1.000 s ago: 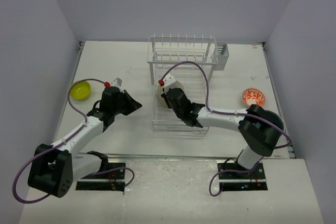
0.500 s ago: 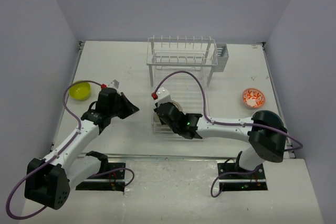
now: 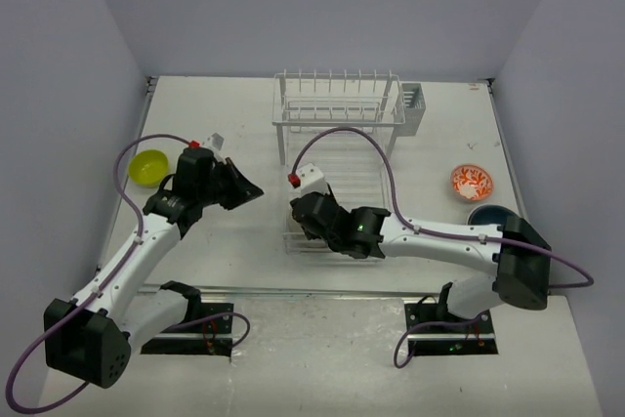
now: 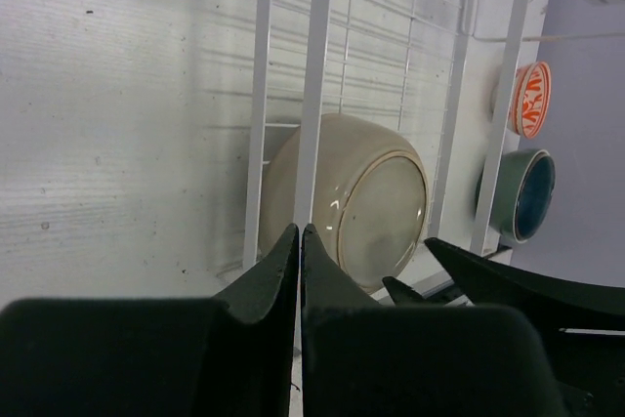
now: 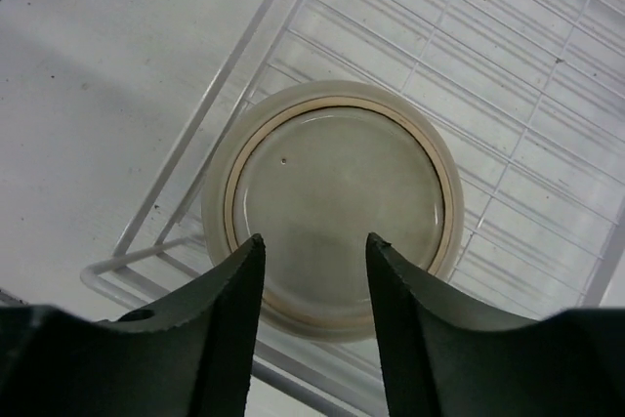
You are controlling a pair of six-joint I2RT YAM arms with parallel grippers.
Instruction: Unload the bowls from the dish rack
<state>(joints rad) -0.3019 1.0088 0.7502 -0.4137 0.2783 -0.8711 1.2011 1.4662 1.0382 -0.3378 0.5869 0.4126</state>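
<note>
A beige bowl (image 5: pixel 337 197) rests on the grid base of the white dish rack (image 5: pixel 508 95), at its near left corner, upside down, its base toward the right wrist camera. My right gripper (image 5: pixel 313 241) hovers just above it, open, with its fingers apart over the near edge and not touching. From above, the right gripper (image 3: pixel 311 217) hides the bowl. The left wrist view shows the beige bowl (image 4: pixel 347 204) behind a rack wire (image 4: pixel 317 65). My left gripper (image 3: pixel 249 190) stays shut and empty, left of the dish rack (image 3: pixel 337 109).
A yellow-green bowl (image 3: pixel 148 166) sits on the table at the left. An orange-patterned bowl (image 3: pixel 473 182) and a dark teal bowl (image 3: pixel 485 214) stand on the table at the right, the teal one partly behind my right arm. A grey caddy (image 3: pixel 414 104) hangs on the rack's right side.
My right gripper carried the beige bowl from the middle of the rack to its near left corner, then opened and let it go. The left arm drew back a little.
</note>
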